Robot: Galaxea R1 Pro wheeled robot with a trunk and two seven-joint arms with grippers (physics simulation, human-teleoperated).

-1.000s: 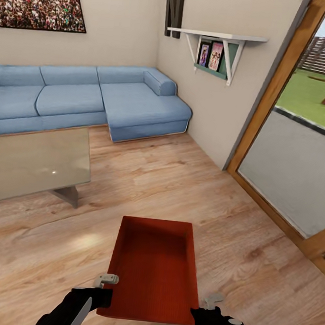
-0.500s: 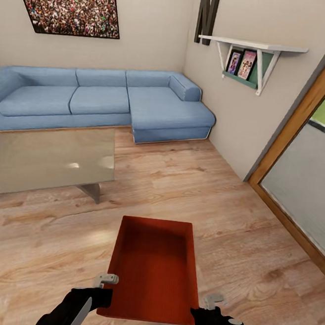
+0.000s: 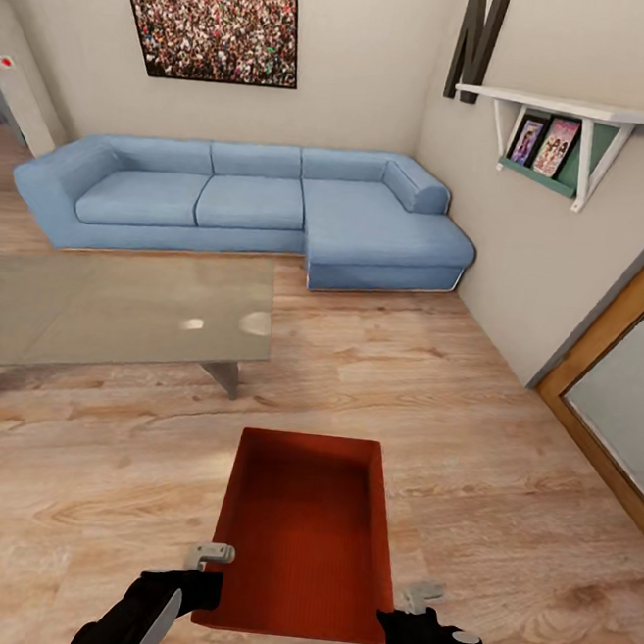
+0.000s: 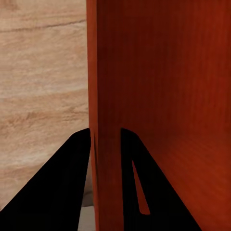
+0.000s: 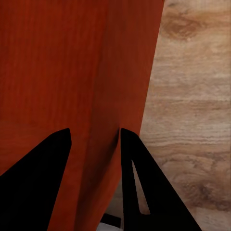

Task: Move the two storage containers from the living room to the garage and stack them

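I carry one orange-red storage container (image 3: 304, 532) in front of me, above the light wood plank floor (image 3: 98, 497) of the living room. My left gripper (image 3: 207, 572) is shut on its left wall near the close corner; the left wrist view has that wall (image 4: 103, 120) pinched between the black fingers (image 4: 67, 187). My right gripper (image 3: 400, 615) is shut on the right wall, and its wrist view has the wall (image 5: 106, 120) between its fingers (image 5: 139, 187). The bin is empty. The other container is out of view.
A blue corner sofa (image 3: 254, 207) lines the far wall. The grey glass coffee table (image 3: 117, 307) stands to the left ahead. At the right are a wall shelf with pictures (image 3: 567, 129) and a wood-framed glass door (image 3: 621, 390). Wood floor stretches between table and door.
The whole picture has slid right, so the camera has turned left: more sofa and table show, less of the glass door. The bin and both grippers hold the same place in view.
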